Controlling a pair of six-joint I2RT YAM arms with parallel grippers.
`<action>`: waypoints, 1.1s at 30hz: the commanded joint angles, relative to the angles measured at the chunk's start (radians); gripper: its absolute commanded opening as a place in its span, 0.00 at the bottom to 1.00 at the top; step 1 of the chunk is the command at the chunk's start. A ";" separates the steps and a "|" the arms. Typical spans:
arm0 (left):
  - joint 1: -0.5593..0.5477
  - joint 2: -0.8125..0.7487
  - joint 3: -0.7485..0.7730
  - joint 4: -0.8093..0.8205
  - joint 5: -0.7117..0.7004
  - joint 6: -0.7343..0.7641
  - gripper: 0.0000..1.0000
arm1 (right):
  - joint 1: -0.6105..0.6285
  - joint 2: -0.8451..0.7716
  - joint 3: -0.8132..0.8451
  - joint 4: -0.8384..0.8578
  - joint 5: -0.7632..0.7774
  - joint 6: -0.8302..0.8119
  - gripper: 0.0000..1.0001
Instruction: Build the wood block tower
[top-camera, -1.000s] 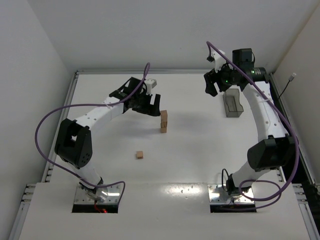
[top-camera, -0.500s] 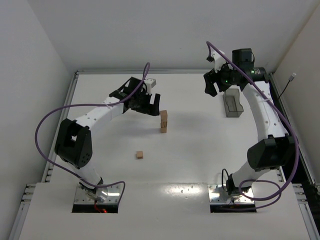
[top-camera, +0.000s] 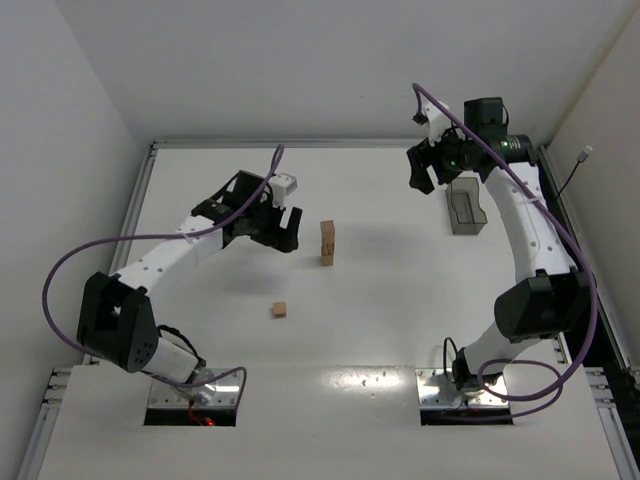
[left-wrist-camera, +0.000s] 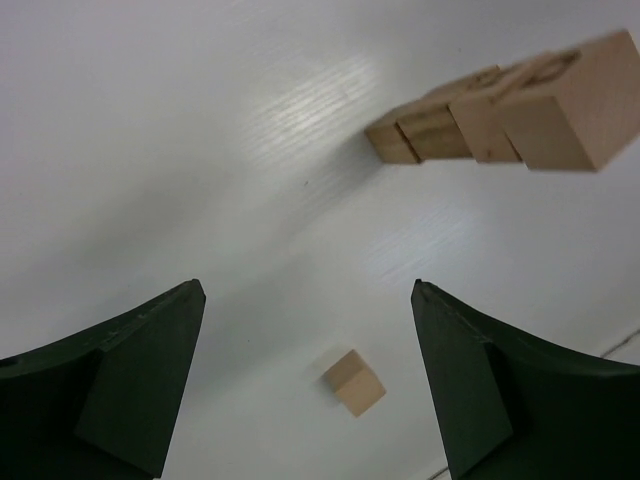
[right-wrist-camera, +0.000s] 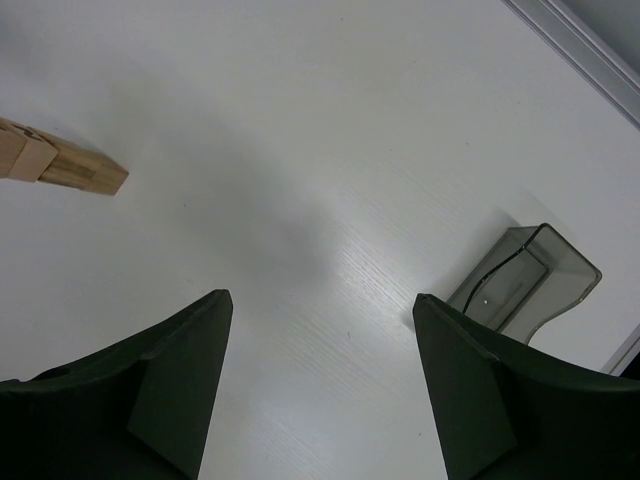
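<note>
Change: the left gripper (top-camera: 283, 234), which half a second ago was close against the top of the tower (top-camera: 327, 243), has drawn back toward 8 o'clock, and its arm has swung out to the left with it.
Unchanged: the right gripper (top-camera: 428, 170), the tower, the loose block (top-camera: 280, 310) and the box (top-camera: 466, 208) sit where they were.
Left gripper: jaws spread wide and nothing between them. In the wrist view (left-wrist-camera: 307, 300) the loose block shows in the gap, on the table well below; the gripper touches no block.
Right gripper: also wide open and carrying nothing (right-wrist-camera: 320, 300), held above the table at about 2 o'clock from the tower and well apart from it.
Tower: a single-width column of wooden cubes standing upright near the middle of the table (top-camera: 400, 290). The left wrist camera sees it at upper right (left-wrist-camera: 500, 110), and the right wrist camera catches its end at the left edge (right-wrist-camera: 60, 165). The exact number of cubes is hard to tell.
Loose block: one cube lying alone on the table at about 7 o'clock from the tower, apart from it (left-wrist-camera: 353, 382).
Box: grey see-through plastic (right-wrist-camera: 522, 283), at about 4 o'clock from the right gripper.
</note>
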 joint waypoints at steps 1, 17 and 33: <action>-0.006 -0.026 0.044 -0.152 0.085 0.238 0.81 | 0.005 -0.013 -0.011 0.004 -0.019 -0.003 0.71; -0.188 -0.408 -0.351 -0.245 0.126 0.793 0.79 | -0.004 -0.111 -0.131 0.002 0.003 -0.025 0.71; -0.386 -0.387 -0.645 0.279 -0.047 0.753 0.77 | -0.004 -0.122 -0.163 0.002 0.039 -0.025 0.71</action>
